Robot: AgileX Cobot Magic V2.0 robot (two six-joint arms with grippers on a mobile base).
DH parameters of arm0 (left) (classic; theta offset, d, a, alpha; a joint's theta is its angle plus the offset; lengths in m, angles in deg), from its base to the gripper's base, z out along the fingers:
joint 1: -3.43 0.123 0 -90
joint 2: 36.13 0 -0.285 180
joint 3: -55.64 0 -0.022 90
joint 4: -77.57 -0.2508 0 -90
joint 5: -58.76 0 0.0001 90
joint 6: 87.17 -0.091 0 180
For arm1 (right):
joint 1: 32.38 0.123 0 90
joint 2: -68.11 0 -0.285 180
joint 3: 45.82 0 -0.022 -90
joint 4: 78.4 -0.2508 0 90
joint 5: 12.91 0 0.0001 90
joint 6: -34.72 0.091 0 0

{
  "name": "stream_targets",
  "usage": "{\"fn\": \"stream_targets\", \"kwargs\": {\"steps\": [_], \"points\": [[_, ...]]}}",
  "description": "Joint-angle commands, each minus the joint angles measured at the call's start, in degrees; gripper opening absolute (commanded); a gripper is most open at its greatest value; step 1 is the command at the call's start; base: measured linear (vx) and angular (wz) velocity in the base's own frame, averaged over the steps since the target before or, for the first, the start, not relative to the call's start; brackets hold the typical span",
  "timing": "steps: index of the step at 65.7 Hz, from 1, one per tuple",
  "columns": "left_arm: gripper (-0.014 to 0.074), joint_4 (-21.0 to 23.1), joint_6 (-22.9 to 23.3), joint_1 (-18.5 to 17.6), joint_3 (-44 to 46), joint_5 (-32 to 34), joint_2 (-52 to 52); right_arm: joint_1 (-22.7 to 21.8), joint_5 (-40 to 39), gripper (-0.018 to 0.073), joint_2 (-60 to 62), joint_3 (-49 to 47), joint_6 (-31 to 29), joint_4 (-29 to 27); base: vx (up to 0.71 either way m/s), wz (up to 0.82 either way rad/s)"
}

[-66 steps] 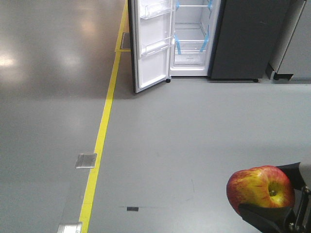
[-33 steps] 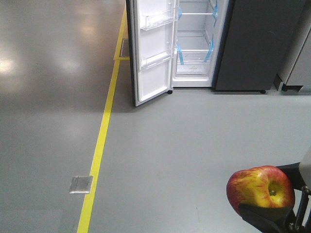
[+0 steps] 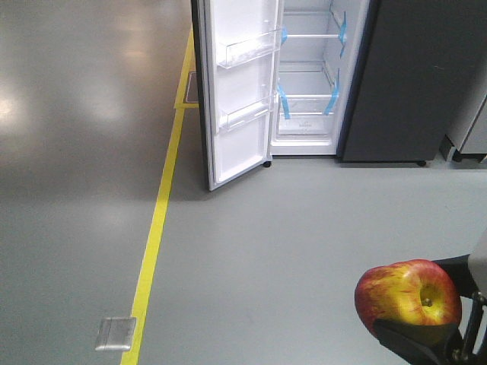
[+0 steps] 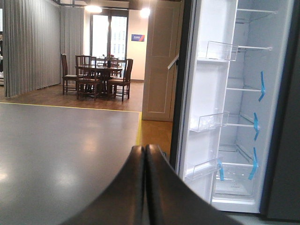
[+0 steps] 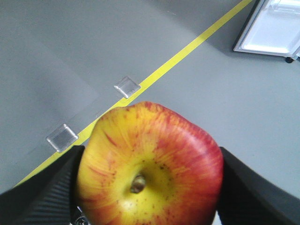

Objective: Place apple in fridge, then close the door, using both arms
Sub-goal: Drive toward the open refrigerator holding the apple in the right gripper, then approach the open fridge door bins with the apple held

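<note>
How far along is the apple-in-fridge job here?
Done: the apple is picked up, clamped in the right gripper. In hand: carrying it; the fridge stands across the floor. Remaining: shelving the apple and shutting the door, which is open; the left gripper is shut, empty.

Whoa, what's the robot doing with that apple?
The robot holds a red and yellow apple, squeezed in its right gripper. Its left gripper is shut and holds nothing. Ahead, across the grey floor, the fridge stands with its door swung wide open. The apple isn't inside yet, so the robot has to get closer first.
</note>
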Motion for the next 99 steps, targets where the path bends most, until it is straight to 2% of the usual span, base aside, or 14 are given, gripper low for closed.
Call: {"fn": "stream_targets", "kwargs": {"steps": [1, 99], "points": [[-0.0006, 0.02, 0.49, -0.09, -1.64, 4.12, -0.89, 0.07, -3.93, 0.0183, 0.22, -1.67, -0.36, -0.09, 0.32, -0.02], [-0.0006, 0.02, 0.49, -0.09, -1.64, 4.12, -0.89, 0.07, -3.87, 0.0183, 0.22, -1.67, -0.36, -0.09, 0.24, -0.02]]}}
